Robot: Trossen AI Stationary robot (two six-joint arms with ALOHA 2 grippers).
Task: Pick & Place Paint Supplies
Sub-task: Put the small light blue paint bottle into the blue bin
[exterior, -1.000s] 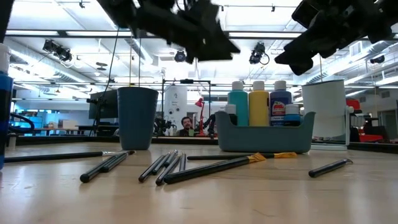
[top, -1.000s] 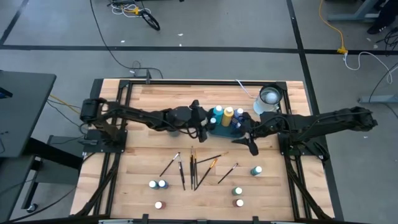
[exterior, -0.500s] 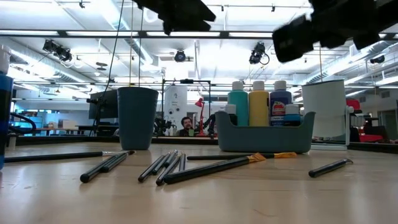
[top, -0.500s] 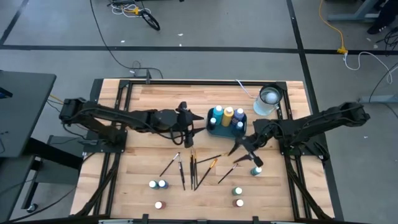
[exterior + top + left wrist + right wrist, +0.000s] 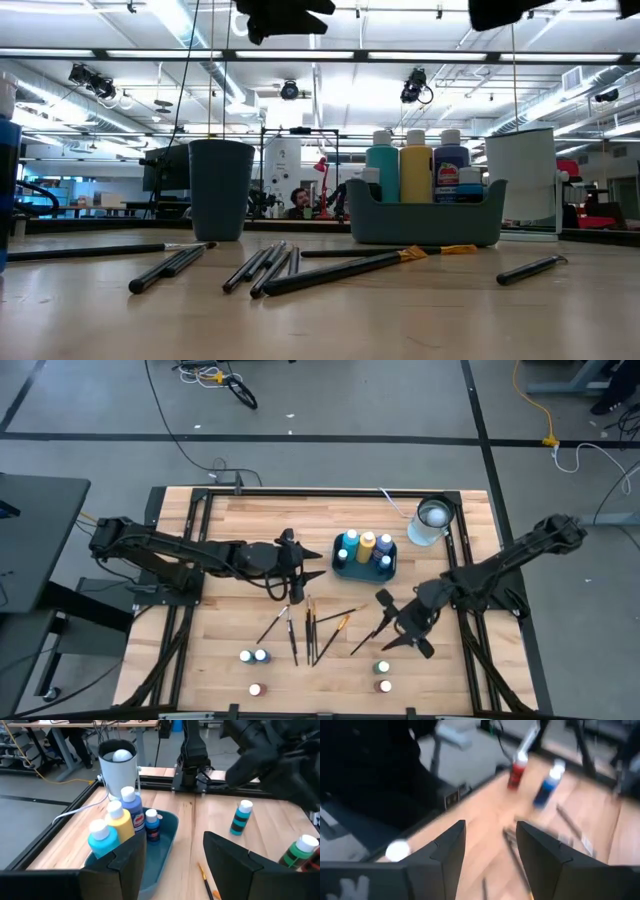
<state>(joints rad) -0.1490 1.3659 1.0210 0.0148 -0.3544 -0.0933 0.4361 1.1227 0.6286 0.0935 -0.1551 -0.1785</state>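
A teal caddy (image 5: 364,558) at mid-table holds several white-capped paint bottles (image 5: 120,822). Several dark-handled paintbrushes (image 5: 310,626) lie flat on the wood nearer the front, and more bottles stand upright near the front edge (image 5: 253,656) (image 5: 383,668). My left gripper (image 5: 305,572) hovers open to the caddy's left, above the table (image 5: 175,845). My right gripper (image 5: 392,623) hangs open over the front right, above the brushes' right end (image 5: 490,827). Both are empty. A teal bottle (image 5: 241,817) stands on the table under the right arm.
A white cup (image 5: 434,518) stands at the far right, behind the caddy. A dark teal cup (image 5: 221,187) stands left of the caddy, hidden under my left arm in the high view. Red (image 5: 256,688) and dark (image 5: 383,686) bottles stand by the front edge.
My left gripper has drawn back from the caddy toward the table's left and risen. My right gripper has swung from beside the caddy toward the near edge, rolling as it went. Both stay open. No bottle or brush has moved.
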